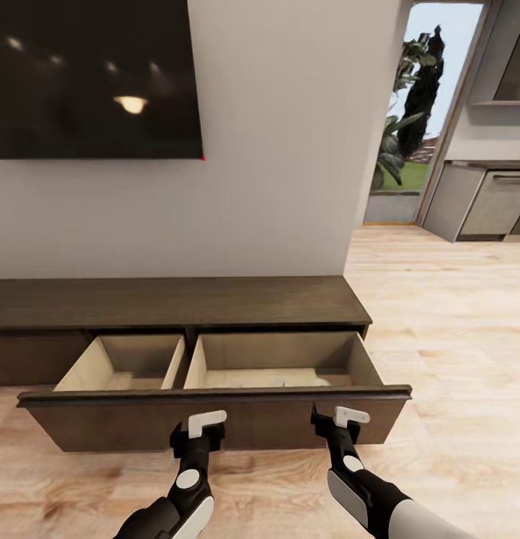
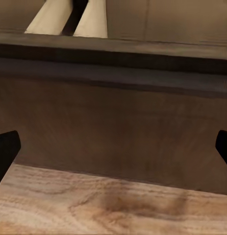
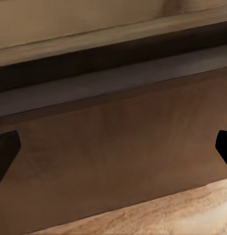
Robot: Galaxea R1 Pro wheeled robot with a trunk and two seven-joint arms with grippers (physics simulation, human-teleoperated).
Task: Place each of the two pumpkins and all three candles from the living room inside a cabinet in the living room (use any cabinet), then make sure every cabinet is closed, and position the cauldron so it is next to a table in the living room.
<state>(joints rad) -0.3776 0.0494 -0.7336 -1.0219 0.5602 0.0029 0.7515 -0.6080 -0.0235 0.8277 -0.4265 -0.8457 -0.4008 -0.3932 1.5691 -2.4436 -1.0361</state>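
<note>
**Both grippers facing the open cabinet drawer**

I am looking down from the head camera at the cabinet (image 1: 177,303), a long, low dark-brown unit standing against a pale wall. Its drawer (image 1: 215,419) is pulled out toward me, showing two pale beige compartments side by side with a divider between them. I see nothing lying inside either one.

My left gripper (image 1: 198,433) hangs just in front of the drawer's dark front panel, below the divider between the compartments. My right gripper (image 1: 333,424) hangs in front of the same panel, below the larger compartment on the right. Both are near the panel; I cannot tell whether either touches it.

In the left wrist camera, the left gripper's dark fingertips (image 2: 5,149) sit at the far edges of the frame with the drawer front between them, so its fingers are spread wide apart. The right wrist camera shows the same for the right gripper's fingertips (image 3: 5,149): spread wide, gripping nothing.

Above the cabinet a dark television (image 1: 95,75) hangs on the wall. The light wood floor (image 1: 455,314) runs past the cabinet's right end toward a doorway.
</note>
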